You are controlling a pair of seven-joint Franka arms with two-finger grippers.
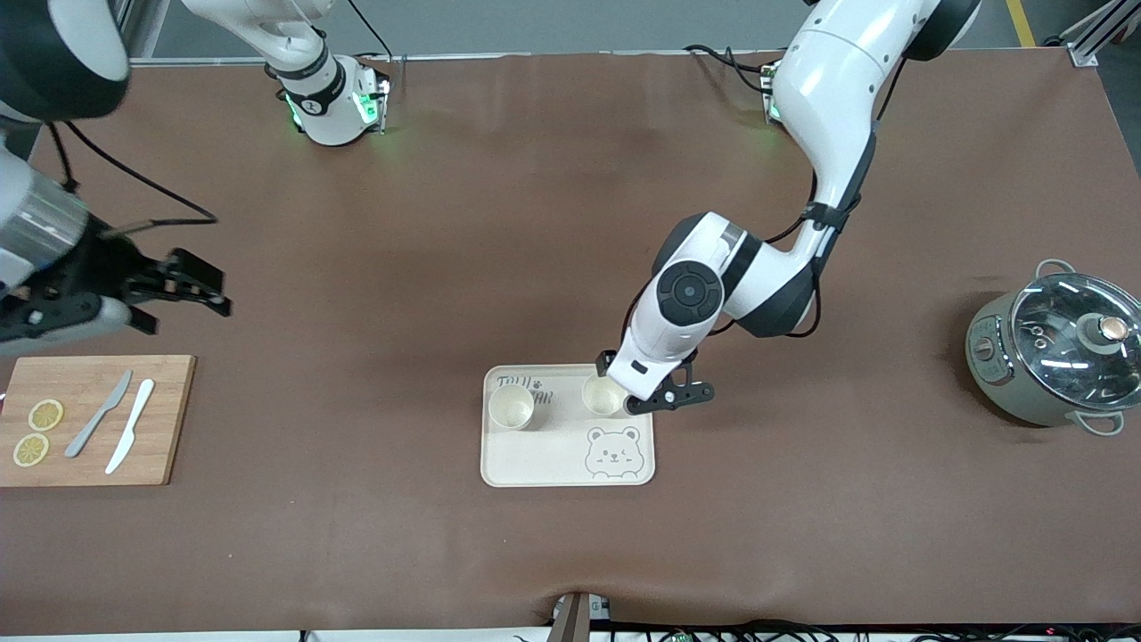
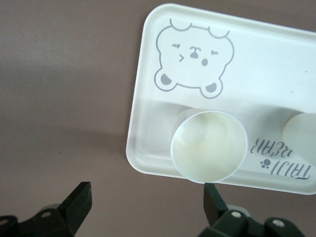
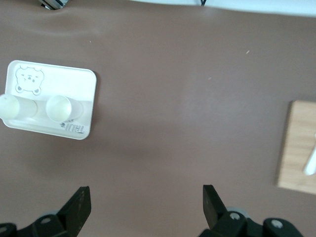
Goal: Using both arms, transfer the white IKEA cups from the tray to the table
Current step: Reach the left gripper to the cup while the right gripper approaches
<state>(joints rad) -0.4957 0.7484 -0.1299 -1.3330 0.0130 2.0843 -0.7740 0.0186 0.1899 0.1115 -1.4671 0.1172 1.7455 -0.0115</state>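
Note:
Two white IKEA cups stand upright on the bear-printed tray [image 1: 553,455]: one [image 1: 511,407] toward the right arm's end, one [image 1: 603,395] toward the left arm's end. My left gripper [image 1: 670,397] is open and empty, well above the tray's edge beside the second cup. In the left wrist view that cup [image 2: 209,144] lies past my open left gripper [image 2: 146,202], not between its fingers; the other cup [image 2: 299,129] shows at the tray's [image 2: 266,74] edge. My right gripper [image 1: 183,287] is open and empty, over the table by the cutting board. The right wrist view shows my open right gripper [image 3: 145,197] and, farther off, both cups [image 3: 58,107] [image 3: 9,106].
A wooden cutting board [image 1: 169,419] with two lemon slices [image 1: 37,432] and two knives [image 1: 116,423] lies at the right arm's end; it also shows in the right wrist view [image 3: 296,148]. A grey-green pot with a glass lid [image 1: 1056,357] stands at the left arm's end.

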